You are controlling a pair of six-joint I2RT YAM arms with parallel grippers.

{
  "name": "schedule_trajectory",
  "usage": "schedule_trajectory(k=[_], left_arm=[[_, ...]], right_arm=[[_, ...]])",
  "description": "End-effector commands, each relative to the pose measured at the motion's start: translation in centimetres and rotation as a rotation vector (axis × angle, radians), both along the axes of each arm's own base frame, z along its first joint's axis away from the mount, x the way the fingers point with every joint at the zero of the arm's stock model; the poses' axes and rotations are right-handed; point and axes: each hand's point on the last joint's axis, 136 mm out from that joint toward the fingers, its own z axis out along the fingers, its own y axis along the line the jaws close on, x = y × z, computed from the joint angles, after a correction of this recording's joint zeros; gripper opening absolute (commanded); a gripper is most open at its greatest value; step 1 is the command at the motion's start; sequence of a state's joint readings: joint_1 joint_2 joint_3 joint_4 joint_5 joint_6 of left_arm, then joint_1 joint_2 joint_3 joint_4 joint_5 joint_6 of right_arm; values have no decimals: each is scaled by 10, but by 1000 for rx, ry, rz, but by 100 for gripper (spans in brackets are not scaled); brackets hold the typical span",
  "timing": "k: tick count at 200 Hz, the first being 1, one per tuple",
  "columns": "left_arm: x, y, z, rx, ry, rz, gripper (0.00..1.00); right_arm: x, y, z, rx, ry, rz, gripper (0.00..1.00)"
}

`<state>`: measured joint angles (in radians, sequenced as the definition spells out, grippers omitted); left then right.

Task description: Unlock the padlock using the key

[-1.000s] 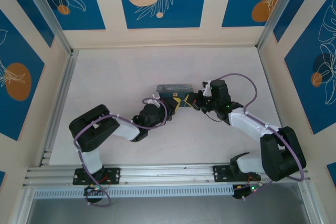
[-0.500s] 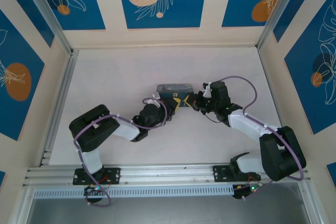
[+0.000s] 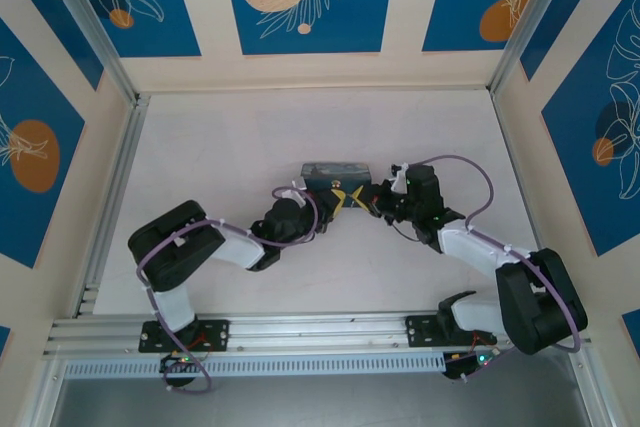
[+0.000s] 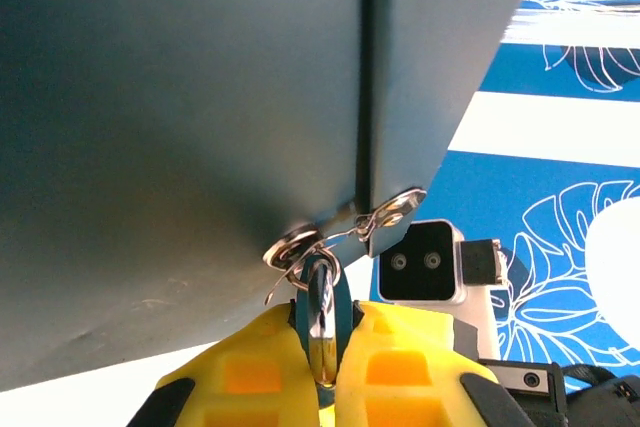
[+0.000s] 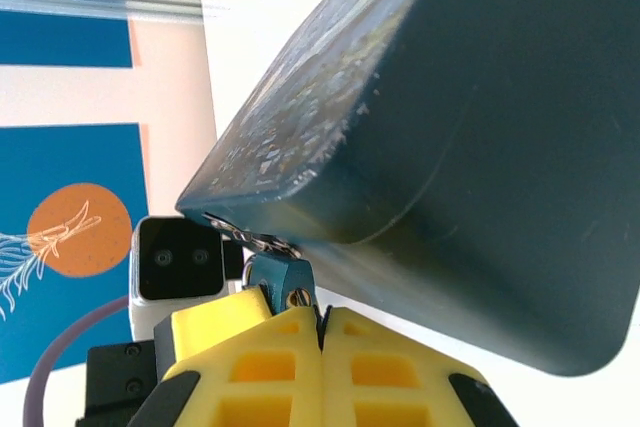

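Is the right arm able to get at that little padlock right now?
Likely yes: the right gripper, shut, sits right by the padlock, which the left gripper pinches beside the tin.

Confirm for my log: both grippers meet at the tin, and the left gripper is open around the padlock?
Not open: the left wrist view shows the left gripper shut on the padlock. It does meet the right gripper at the tin.
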<state>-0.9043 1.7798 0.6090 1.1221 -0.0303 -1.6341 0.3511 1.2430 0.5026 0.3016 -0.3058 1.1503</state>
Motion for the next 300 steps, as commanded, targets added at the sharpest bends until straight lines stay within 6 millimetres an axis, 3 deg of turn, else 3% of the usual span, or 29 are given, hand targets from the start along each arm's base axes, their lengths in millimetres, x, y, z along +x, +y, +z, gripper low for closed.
schedule_trajectory(k=[1, 106, 205, 240, 300], left_arm=[[-27, -14, 18, -16, -60, -140, 0], [-23, -9, 17, 11, -71, -140, 0], [-26, -6, 17, -6, -61, -143, 0], [-27, -3, 13, -9, -55, -138, 0], [-30, 4, -1, 19, -49, -139, 0]], right_arm=[[0, 2, 24, 25, -116, 63, 0], [-15, -6, 30, 46, -125, 68, 0], [-22, 10, 7, 51, -42, -77, 0], [-18, 20, 15, 23, -129, -27, 0], [-19, 19, 22, -56, -311, 115, 0]])
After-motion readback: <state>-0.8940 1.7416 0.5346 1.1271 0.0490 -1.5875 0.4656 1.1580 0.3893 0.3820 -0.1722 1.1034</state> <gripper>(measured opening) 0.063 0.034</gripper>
